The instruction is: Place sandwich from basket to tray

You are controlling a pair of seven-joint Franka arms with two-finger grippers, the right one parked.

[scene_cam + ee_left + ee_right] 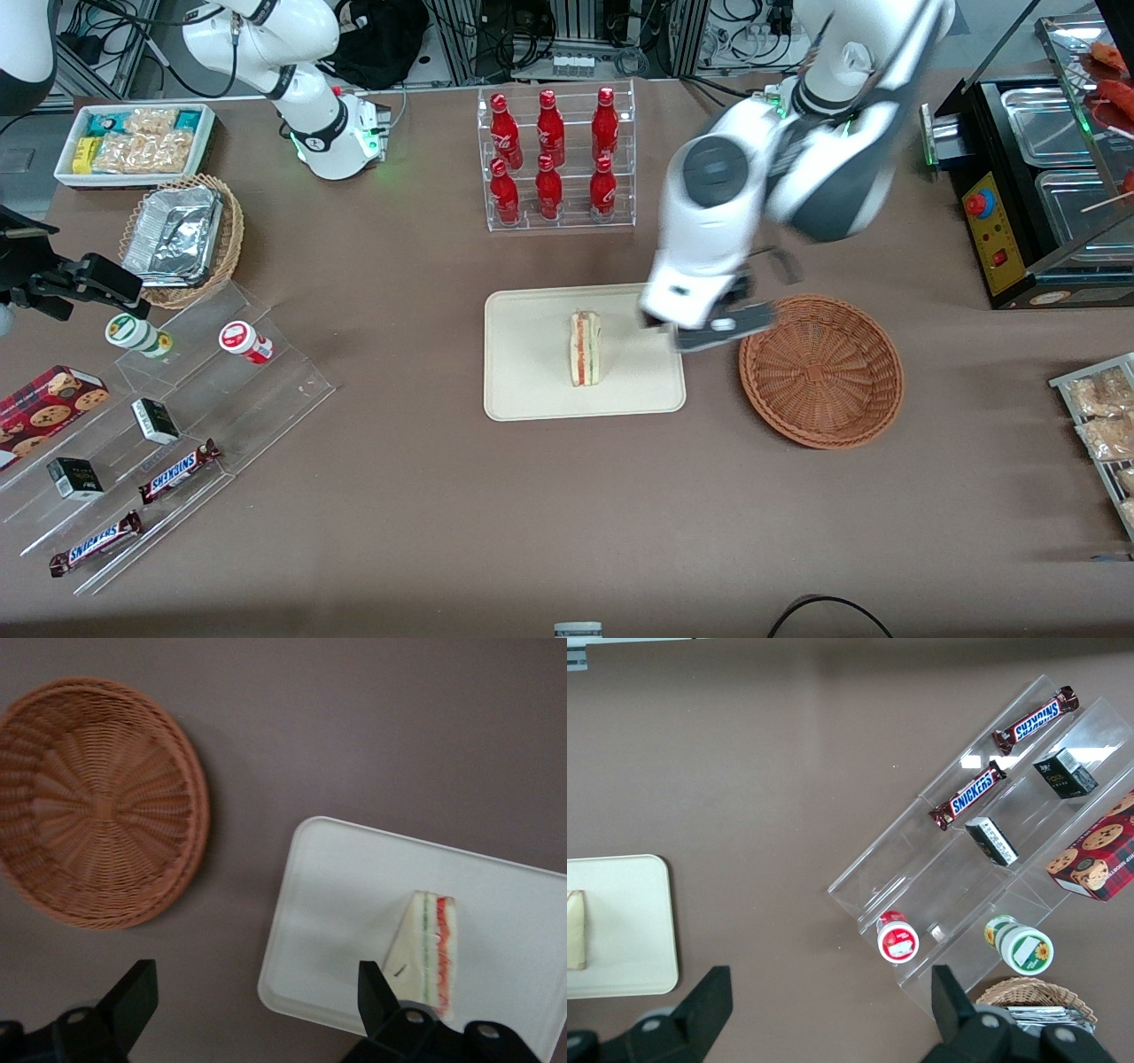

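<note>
The sandwich [586, 348], a pale wedge with red and green filling, lies on the cream tray [532, 390] near its middle; the wrist view shows the sandwich [427, 952] on the tray [354, 904] too. The reddish-brown wicker basket [822, 369] beside the tray holds nothing; in the wrist view the basket [97, 802] also shows bare. My left gripper [700, 332] hovers over the gap between the tray's edge and the basket, raised above the table. Its fingers [133, 992] stand wide apart and the gripper [257, 1001] is open with nothing held.
A clear rack of red bottles [556, 158] stands farther from the camera than the tray. A black food warmer [1036, 186] and bagged snacks [1103, 416] sit at the working arm's end. A tan basket with foil trays [182, 235] and acrylic snack shelves [151, 443] lie toward the parked arm's end.
</note>
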